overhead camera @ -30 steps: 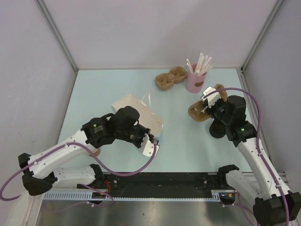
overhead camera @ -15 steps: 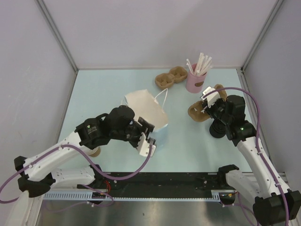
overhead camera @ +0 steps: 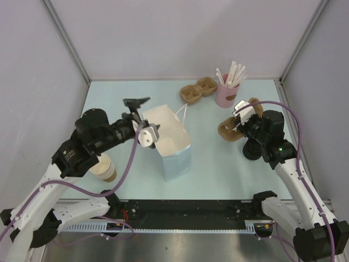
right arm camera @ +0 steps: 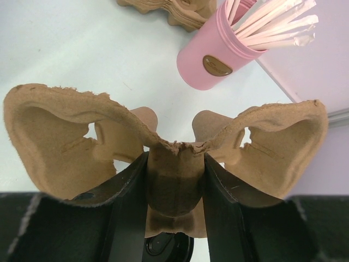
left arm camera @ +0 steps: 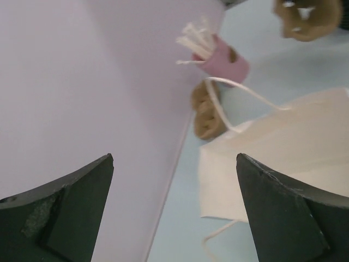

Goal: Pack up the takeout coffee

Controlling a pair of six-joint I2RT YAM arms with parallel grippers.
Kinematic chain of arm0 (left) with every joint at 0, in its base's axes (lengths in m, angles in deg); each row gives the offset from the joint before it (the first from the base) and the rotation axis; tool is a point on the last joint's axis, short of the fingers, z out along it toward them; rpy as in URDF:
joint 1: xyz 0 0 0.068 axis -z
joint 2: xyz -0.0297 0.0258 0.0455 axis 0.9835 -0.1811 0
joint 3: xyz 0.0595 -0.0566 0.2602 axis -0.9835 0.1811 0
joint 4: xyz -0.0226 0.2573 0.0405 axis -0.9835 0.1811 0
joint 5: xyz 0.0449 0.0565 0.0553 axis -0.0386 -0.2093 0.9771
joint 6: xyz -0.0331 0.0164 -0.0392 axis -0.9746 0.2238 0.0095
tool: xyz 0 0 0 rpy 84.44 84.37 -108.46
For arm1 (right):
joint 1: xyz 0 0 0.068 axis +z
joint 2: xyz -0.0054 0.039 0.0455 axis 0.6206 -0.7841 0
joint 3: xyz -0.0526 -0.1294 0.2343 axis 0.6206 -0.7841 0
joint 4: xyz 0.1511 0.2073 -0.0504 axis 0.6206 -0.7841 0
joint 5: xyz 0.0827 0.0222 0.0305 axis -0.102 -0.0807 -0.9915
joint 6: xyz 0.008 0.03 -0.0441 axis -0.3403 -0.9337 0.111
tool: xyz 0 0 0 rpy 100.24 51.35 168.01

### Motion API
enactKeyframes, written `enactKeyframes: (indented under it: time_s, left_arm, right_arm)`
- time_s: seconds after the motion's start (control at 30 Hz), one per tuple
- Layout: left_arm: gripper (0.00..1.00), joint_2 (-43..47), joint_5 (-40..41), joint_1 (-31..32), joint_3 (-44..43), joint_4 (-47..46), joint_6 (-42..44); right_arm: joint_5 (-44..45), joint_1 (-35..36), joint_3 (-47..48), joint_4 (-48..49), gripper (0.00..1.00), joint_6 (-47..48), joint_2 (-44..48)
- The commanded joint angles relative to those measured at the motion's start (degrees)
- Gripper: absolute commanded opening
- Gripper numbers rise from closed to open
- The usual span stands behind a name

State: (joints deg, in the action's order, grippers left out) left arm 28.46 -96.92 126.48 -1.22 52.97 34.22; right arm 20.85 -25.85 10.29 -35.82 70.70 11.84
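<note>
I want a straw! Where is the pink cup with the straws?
In the top view, the pink cup stands near the far edge of the table, right of the middle, just right of the stacked brown trays.

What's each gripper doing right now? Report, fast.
Left gripper: open, empty.
Right gripper: shut on the pulp cup carrier.

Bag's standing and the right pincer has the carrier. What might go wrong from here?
1. The paper bag stands unsupported. The left pincer is open and off it, so the bag may topple or fold shut.
2. The coffee sits just below the right pincer, which grips the carrier. Lowering carelessly could knock it over.
</note>
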Motion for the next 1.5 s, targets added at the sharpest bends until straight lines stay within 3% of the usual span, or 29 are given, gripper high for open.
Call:
enactKeyframes:
  time_s: [0.0,0.1,0.23,0.47,0.67,0.73,0.77,0.87,0.93,1.13,1.47]
  left_arm:
    - [0.99,1.6,13.6,-3.9,5.2,-16.9,-7.4]
    - [0.99,0.3,17.8,-5.1,9.1,-20.9,-7.3]
    - [1.00,-3.8,19.4,-8.0,8.2,-20.7,-9.6]
    - [0.99,-14.0,12.3,-15.5,-0.7,-13.6,-16.1]
    - [0.99,-12.6,9.9,-17.1,-3.2,-12.2,-20.7]
    - [0.99,-11.7,15.1,-17.1,-7.1,-10.2,-27.0]
    - [0.99,-12.8,21.6,-17.1,-12.4,-8.0,-29.7]
    - [1.00,-13.6,22.5,-17.1,-18.5,0.7,-32.1]
    - [0.98,-10.3,22.2,-17.2,-15.8,-0.3,-32.7]
    - [0.79,-3.1,18.3,-17.1,-5.4,2.7,-39.3]
    - [0.84,1.9,3.0,-17.6,-1.2,8.2,-43.9]
  right_arm:
    - [0.1,-0.2,-0.2,3.1,0.43,-0.5,0.1]
    - [0.0,-0.3,-0.2,3.0,0.43,-0.5,0.4]
    - [-0.2,-0.4,-0.1,2.9,0.43,-0.6,0.5]
    - [-0.8,-0.6,-0.2,2.7,0.43,-0.7,1.0]
    - [-1.6,-1.4,-0.2,2.6,0.43,-0.8,1.2]
    - [-1.9,-1.4,-0.2,2.5,0.43,-0.9,0.8]
    - [-1.9,-1.4,-0.2,2.3,0.43,-0.7,0.7]
    - [-1.8,-1.3,-0.2,2.4,0.43,-0.7,0.8]
    - [-1.6,-1.1,-0.2,2.6,0.43,-0.7,0.9]
    - [-1.6,-0.9,-0.2,2.6,0.43,-0.9,0.6]
    - [-1.1,-0.6,-0.2,2.6,0.43,-0.8,0.5]
